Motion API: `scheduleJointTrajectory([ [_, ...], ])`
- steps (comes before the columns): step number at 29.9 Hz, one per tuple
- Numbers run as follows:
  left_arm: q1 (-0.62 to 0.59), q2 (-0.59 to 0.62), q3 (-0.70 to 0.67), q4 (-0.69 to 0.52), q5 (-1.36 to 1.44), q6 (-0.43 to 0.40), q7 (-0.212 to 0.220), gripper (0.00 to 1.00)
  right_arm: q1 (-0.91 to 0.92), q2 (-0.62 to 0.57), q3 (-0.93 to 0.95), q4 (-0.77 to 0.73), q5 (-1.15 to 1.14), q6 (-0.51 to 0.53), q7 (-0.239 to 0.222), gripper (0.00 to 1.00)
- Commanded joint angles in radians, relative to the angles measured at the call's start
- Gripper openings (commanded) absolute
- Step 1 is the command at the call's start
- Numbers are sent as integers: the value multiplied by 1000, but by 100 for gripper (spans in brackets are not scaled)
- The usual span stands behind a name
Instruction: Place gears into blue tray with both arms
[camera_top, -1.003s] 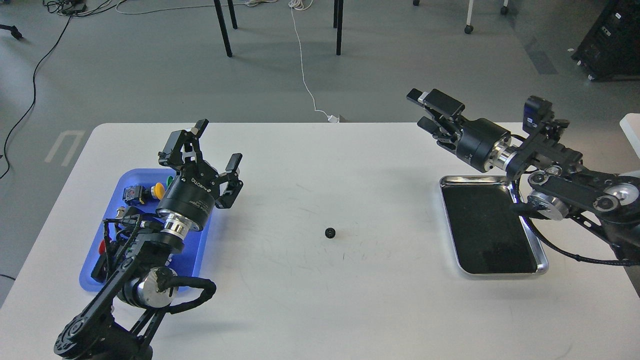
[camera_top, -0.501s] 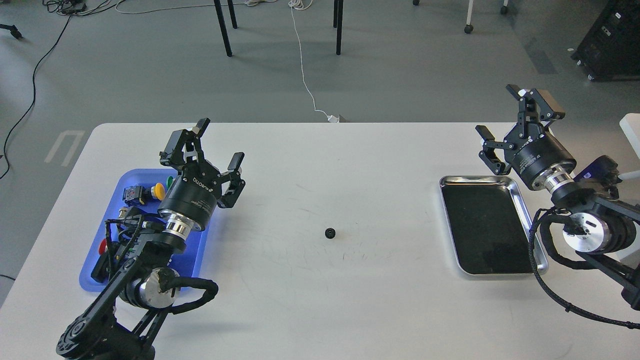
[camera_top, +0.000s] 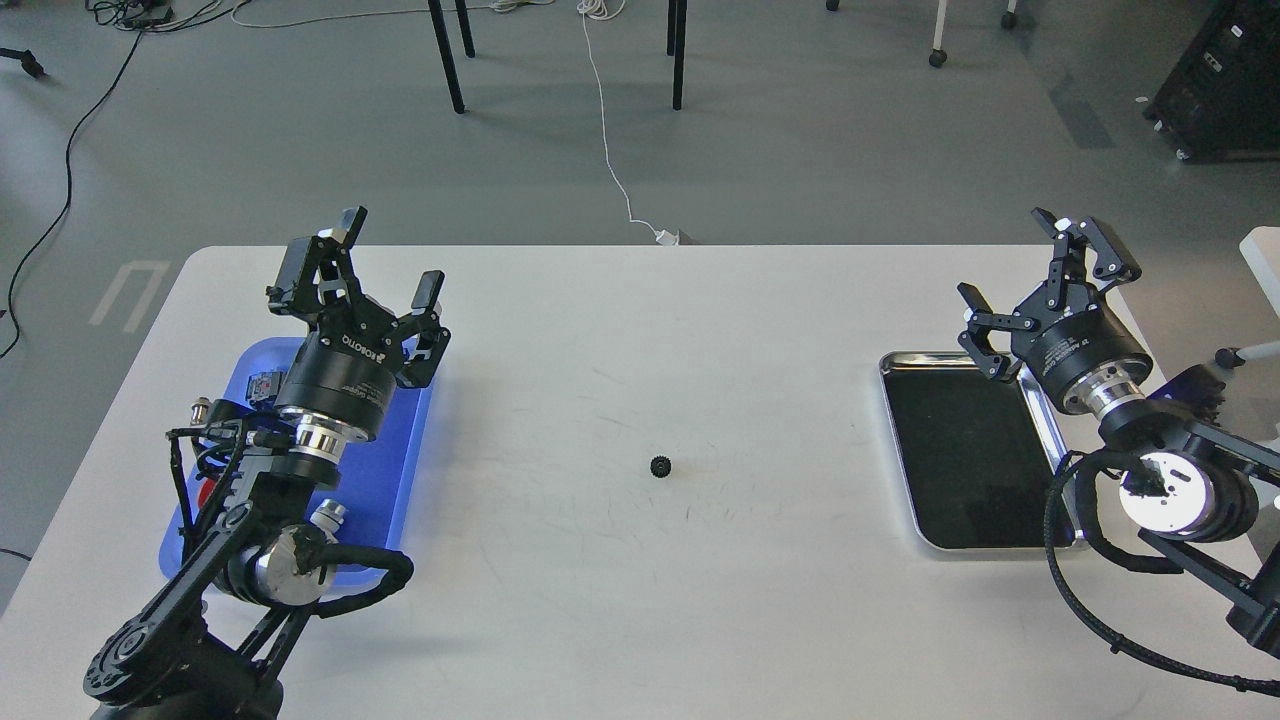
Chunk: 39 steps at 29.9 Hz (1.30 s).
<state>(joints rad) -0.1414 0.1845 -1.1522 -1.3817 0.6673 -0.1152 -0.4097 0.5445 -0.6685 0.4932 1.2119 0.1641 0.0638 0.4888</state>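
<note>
One small black gear (camera_top: 660, 466) lies flat on the white table, near its middle, with nothing touching it. The blue tray (camera_top: 395, 470) sits at the table's left, largely covered by my left arm. My left gripper (camera_top: 385, 275) hovers above the tray's far end, fingers spread wide and empty. Far to the right, my right gripper (camera_top: 1040, 275) is raised over the far edge of the steel tray, also open and holding nothing. Both grippers are well away from the gear.
A shiny steel tray (camera_top: 1000, 547) with black lining lies at the right. Push-button parts, one red (camera_top: 207, 493), lie in the blue tray beneath my left arm. Chair legs and cables stand on the floor beyond the table's far edge.
My left gripper has shifted left and farther back over the blue tray. My right arm swung from pointing left to a raised pose at the right, then dropped slightly. The gear has not moved.
</note>
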Motion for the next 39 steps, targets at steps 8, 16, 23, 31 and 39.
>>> scheduleJointTrajectory([
  [8, -15, 29, 42, -17, 14, -78, -8, 98, -55, 13, 31, 34, -3, 1, 0, 98],
  [16, -6, 39, 43, -46, 14, -78, -11, 98, -57, 15, 31, 32, -5, 1, 0, 98],
  [23, -4, 35, 43, -60, 15, -75, -11, 98, -58, 21, 31, 31, -5, 1, 0, 98],
  [31, -18, 23, 43, -74, 173, -78, -14, 98, -60, 24, 31, 28, -5, 1, 0, 98],
  [39, -66, 49, 124, -88, 334, -81, -15, 98, -60, 38, 39, 21, -8, -1, 0, 98],
])
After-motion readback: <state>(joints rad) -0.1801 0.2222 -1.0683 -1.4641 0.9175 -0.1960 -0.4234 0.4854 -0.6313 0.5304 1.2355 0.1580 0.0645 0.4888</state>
